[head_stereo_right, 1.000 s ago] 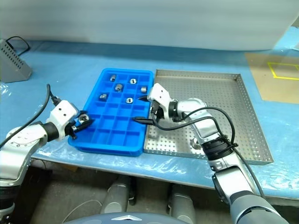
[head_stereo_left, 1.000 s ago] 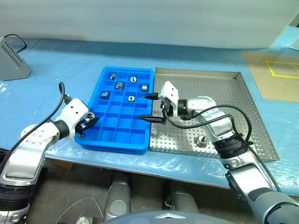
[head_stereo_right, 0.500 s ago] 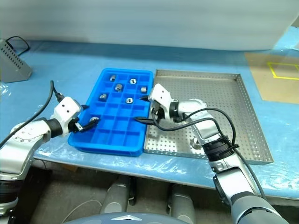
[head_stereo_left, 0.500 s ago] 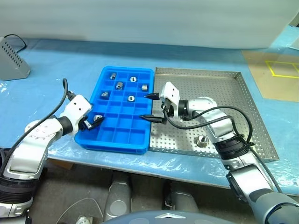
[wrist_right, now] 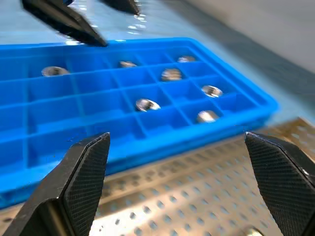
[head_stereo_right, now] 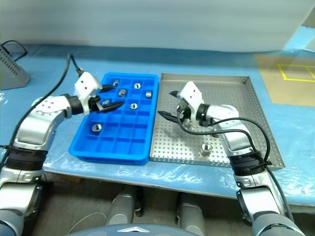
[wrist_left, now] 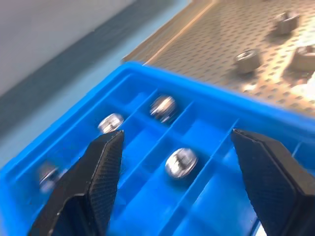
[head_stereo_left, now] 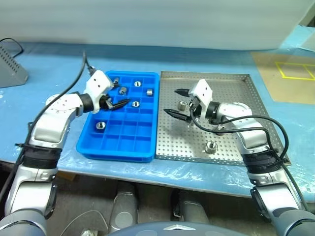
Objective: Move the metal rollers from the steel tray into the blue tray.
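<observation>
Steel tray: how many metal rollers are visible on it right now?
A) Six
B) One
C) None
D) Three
D: the left wrist view shows three rollers on the steel tray: one, another, and a third at the frame edge.

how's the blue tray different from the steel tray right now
The blue tray is plastic, split into small square compartments; the steel tray is one open floor, perforated. The blue tray is narrower and holds more rollers; the steel tray is wider, with few left. Both are rectangular, side by side.
</observation>
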Action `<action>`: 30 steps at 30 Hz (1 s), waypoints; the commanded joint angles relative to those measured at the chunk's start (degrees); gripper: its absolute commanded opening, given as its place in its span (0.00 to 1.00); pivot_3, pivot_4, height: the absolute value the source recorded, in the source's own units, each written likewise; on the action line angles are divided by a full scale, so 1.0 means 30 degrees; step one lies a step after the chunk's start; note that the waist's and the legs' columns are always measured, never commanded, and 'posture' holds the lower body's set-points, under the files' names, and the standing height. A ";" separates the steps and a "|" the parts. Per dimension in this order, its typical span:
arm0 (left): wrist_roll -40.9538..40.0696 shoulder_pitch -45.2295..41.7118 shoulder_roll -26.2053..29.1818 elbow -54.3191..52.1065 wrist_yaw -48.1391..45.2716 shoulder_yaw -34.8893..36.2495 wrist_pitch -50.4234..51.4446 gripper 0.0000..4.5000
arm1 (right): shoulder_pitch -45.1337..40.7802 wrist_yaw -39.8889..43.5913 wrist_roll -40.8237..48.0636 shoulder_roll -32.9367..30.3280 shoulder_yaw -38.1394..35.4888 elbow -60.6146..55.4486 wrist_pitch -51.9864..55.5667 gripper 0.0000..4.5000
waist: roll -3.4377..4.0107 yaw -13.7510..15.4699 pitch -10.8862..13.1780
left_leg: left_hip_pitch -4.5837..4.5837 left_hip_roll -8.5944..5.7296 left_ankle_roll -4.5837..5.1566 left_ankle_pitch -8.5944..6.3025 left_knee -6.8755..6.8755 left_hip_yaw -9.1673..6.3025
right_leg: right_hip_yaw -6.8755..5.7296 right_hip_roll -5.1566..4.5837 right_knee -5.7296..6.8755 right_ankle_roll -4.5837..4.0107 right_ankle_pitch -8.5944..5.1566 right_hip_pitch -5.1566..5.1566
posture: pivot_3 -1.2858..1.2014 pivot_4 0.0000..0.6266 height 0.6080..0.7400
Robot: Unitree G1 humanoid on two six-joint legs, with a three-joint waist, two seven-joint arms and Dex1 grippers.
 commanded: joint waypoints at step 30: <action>0.3817 -0.5572 -1.0098 1.3570 -0.7421 -0.6042 -0.8308 0.82 | 0.8632 -0.7032 0.0317 -0.1198 -0.6285 -1.0566 0.4947 1.00 | 0.0002 -0.3845 -0.0009 | -0.0064 -0.0038 0.0226 -0.0135 0.0193 0.0034 | 0.0020 -0.0005 -0.0100 0.0125 -0.0026 0.0052 | 0.27 0.24 1.00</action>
